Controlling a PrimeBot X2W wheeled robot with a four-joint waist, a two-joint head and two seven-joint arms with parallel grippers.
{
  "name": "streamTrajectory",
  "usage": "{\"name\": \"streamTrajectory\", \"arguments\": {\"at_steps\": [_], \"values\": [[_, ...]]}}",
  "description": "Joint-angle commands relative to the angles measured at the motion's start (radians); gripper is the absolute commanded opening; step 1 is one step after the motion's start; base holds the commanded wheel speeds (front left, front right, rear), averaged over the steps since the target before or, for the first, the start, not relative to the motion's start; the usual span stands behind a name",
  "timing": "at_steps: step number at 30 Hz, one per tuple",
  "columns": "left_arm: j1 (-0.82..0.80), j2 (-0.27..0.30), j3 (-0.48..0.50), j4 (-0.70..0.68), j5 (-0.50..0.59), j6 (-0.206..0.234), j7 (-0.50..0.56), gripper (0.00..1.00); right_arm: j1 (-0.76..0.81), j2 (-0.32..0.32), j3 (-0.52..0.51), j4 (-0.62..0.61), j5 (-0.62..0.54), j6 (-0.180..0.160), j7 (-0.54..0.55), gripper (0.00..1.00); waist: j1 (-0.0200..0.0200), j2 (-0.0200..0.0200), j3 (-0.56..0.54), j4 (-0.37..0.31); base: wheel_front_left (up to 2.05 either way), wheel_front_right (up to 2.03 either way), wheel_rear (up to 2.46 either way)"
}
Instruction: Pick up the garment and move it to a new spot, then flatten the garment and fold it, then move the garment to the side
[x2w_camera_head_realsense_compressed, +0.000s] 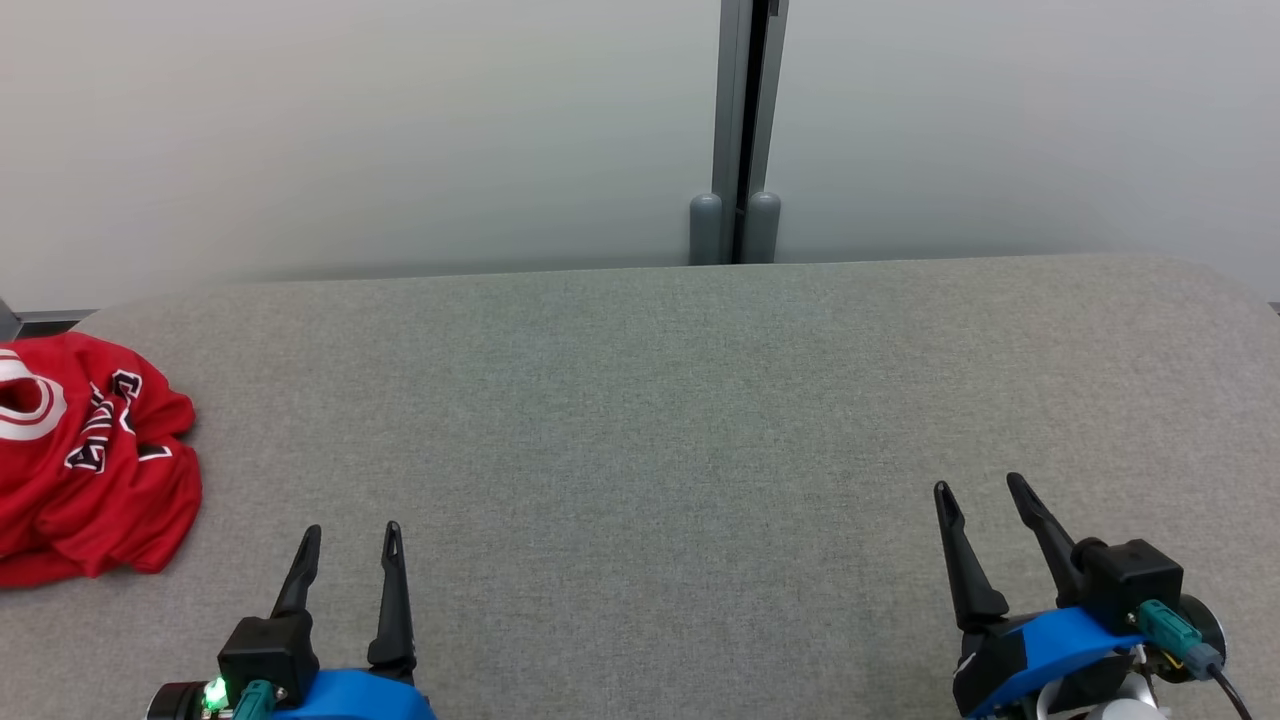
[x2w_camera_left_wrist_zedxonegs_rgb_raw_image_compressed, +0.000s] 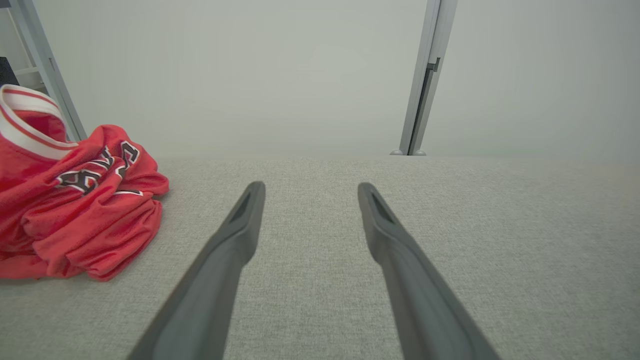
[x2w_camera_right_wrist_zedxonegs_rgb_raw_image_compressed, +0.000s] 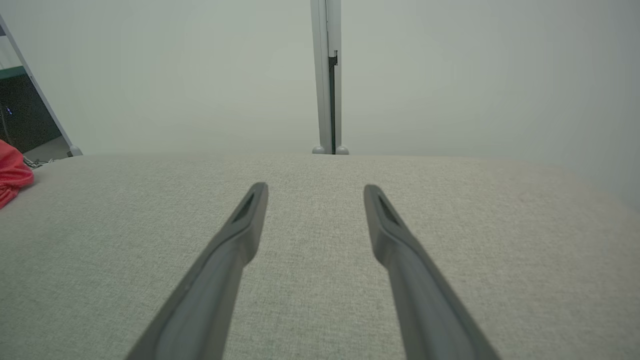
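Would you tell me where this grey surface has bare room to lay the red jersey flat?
The grey surface is bare from the red jersey at its left edge across to the right edge, including the stretch ahead of the left gripper and right gripper. Only the left edge is crowded.

Before me my table (x2w_camera_head_realsense_compressed: 640, 400) is covered in grey woven fabric, evenly lit. Behind its far edge stands a pale, plain wall (x2w_camera_head_realsense_compressed: 350, 130), split by an upright grey post (x2w_camera_head_realsense_compressed: 733, 100) ending in two rounded feet (x2w_camera_head_realsense_compressed: 706, 228).
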Motion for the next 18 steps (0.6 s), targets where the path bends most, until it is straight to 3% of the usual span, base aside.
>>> {"name": "streamTrajectory", "arguments": {"at_steps": [1, 18], "values": [[0.012, 0.006, -0.002, -0.008, 0.022, 0.009, -0.005, 1.00, 0.001, -0.007, 0.003, -0.004, -0.021, 0.002, -0.009, 1.00, 0.0000, -0.0001, 0.000, 0.000, 0.00, 0.00, 0.00], [0.033, 0.000, -0.020, -0.060, 0.022, 0.035, 0.021, 1.00, 0.000, -0.007, -0.001, -0.005, -0.041, 0.003, -0.013, 1.00, 0.0000, -0.0001, 0.002, -0.005, 0.00, 0.00, 0.00]]}}
